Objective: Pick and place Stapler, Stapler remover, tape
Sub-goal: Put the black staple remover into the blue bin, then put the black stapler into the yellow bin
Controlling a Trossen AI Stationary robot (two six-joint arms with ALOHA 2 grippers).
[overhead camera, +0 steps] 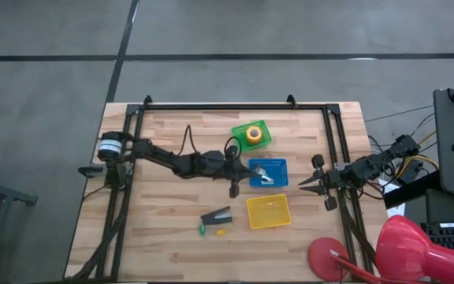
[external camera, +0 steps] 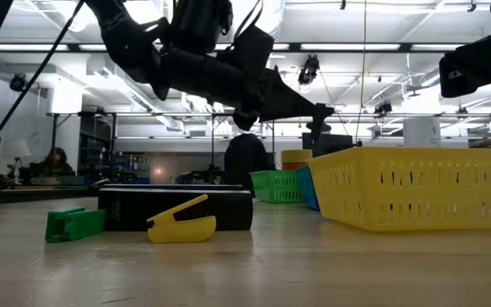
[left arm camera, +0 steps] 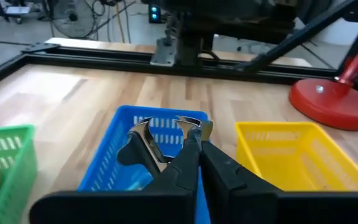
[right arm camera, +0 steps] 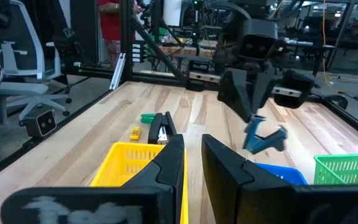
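Note:
My left gripper [overhead camera: 256,171] is over the blue basket [overhead camera: 279,164] and is shut on the staple remover [right arm camera: 263,138], a small blue clamp with chrome claws [left arm camera: 143,138]. The dark stapler [overhead camera: 217,216] lies flat on the table left of the yellow basket [overhead camera: 268,211]. It also shows in the low view [external camera: 177,209]. The tape [overhead camera: 252,134] lies in the green basket [overhead camera: 260,125] at the far side. My right gripper [overhead camera: 309,184] waits open at the table's right, touching nothing. My left gripper pinches the staple remover between its two fingers, on one side of it close to a chrome claw [left arm camera: 194,132]. The fingers [right arm camera: 248,102] slant down from the table's left. The remover hangs below them, lifted clear above the blue basket [right arm camera: 281,176].
A small green bit [overhead camera: 202,229] and a yellow bit [overhead camera: 221,232] lie by the stapler's near side. The yellow basket [external camera: 416,188] holds nothing I can see. A red lamp base [overhead camera: 325,256] stands at the near right corner. A black frame [overhead camera: 235,105] borders the table.

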